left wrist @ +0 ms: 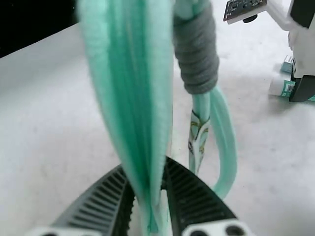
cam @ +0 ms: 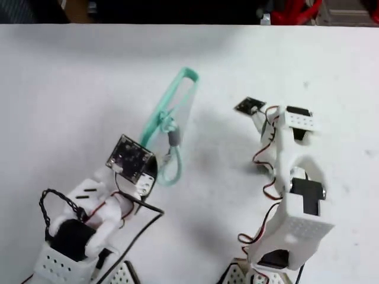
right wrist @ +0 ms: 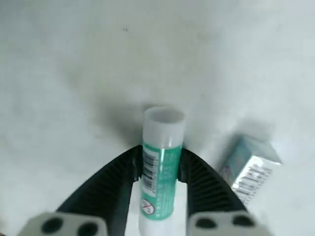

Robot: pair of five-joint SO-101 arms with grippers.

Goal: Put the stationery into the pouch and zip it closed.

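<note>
Trouble can come from both grips here, so go slowly. Your left hand (left wrist: 147,196) is pinching one thin edge of the teal pouch (cam: 172,112) and holds it up on its side over the counter (cam: 71,89). The pouch looks flat, and I cannot tell if its mouth is open. If it is shut or floppy, the glue stick (right wrist: 160,142) may bump the rim and push the pouch away, or pull it out of that small pinch. The teal strap (left wrist: 224,147) with the gray wrap (left wrist: 197,54) hangs right beside the pouch and could get in the way too. Your right hand (right wrist: 160,158) is squeezed around the glue stick, low by the counter and well apart from the pouch. The stick is round and smooth, so it may slide or tip when you lift and turn it. If it drops, it could roll off. A small box (right wrist: 251,167) lies just beside the stick; you could knock it when you lift. Watch the two arms as they come together, since they might bump.
</note>
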